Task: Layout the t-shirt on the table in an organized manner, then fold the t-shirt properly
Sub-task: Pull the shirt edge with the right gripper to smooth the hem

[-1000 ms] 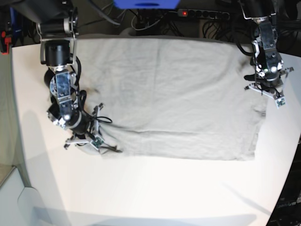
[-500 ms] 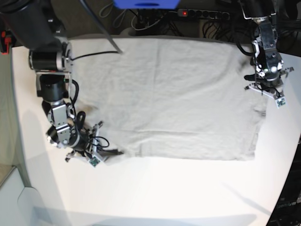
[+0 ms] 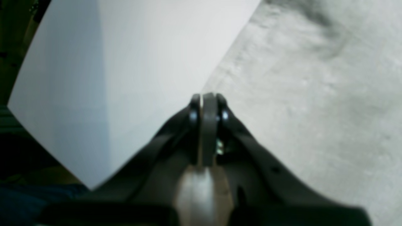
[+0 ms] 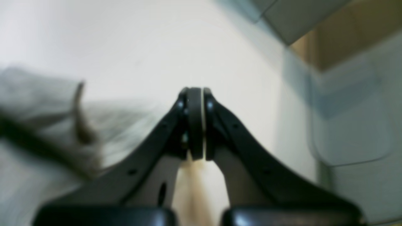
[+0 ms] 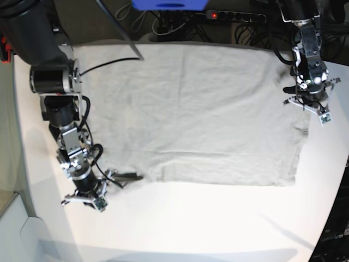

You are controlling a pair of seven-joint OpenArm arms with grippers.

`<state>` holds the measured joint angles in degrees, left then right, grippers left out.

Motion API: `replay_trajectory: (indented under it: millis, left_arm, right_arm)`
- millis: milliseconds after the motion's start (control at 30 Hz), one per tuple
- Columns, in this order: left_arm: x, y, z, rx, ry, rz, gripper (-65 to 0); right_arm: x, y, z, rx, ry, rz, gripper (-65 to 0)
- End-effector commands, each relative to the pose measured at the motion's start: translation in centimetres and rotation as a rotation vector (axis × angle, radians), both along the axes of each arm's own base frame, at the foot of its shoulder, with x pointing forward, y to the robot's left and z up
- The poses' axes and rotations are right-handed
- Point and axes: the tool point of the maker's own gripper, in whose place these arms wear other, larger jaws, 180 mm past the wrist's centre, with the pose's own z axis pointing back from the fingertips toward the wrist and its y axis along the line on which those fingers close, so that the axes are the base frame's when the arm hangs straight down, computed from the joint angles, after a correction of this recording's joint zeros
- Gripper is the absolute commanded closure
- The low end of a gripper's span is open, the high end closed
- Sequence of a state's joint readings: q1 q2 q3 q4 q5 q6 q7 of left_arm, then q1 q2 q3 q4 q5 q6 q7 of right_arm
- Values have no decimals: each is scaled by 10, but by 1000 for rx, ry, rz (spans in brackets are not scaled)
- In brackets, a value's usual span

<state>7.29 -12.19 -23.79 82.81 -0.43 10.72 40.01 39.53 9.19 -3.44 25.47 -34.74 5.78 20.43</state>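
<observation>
The light beige-grey t-shirt (image 5: 191, 109) lies spread flat across the back half of the white table (image 5: 191, 224). A darker bit of cloth sticks out at its front left corner (image 5: 130, 176). My right gripper (image 5: 84, 203) is shut and empty over bare table, just off that corner. In the right wrist view the gripper (image 4: 194, 92) has its jaws together, with the blurred shirt (image 4: 40, 125) to its left. My left gripper (image 5: 307, 106) sits at the shirt's right edge. In the left wrist view the gripper (image 3: 205, 95) is shut right on the line between shirt (image 3: 314, 94) and table (image 3: 125, 62).
A power strip (image 5: 234, 16) and cables lie behind the table, with a blue object (image 5: 169, 4) at the top. A pale box (image 5: 16, 229) stands off the table's front left corner and shows in the right wrist view (image 4: 351, 125). The table's edge curves in at the right (image 5: 332, 191).
My right arm has pulled its gripper forward and left, off the shirt's front left corner onto bare table. The corner stays rumpled. The left arm has not moved.
</observation>
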Motion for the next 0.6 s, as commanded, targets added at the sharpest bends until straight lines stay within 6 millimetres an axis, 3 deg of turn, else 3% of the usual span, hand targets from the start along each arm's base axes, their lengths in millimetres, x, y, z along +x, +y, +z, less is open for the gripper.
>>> replay_trajectory:
  millis: [0, 100, 433, 567]
  left_arm:
    - [9, 7, 14, 35, -41, -2, -13]
    - [9, 7, 14, 35, -41, -2, -13]
    - [10, 7, 16, 37, -47, -4, -13]
    - [15, 8, 22, 42, -63, -4, -13]
  right_arm:
    - [17, -6, 37, -5, -107, -19, -6]
    - [20, -4, 38, 6, -80, -2, -5]
    - [-12, 8, -24, 52, 280, 116, -3]
    - [-25, -7, -30, 14, 319, 106, -3]
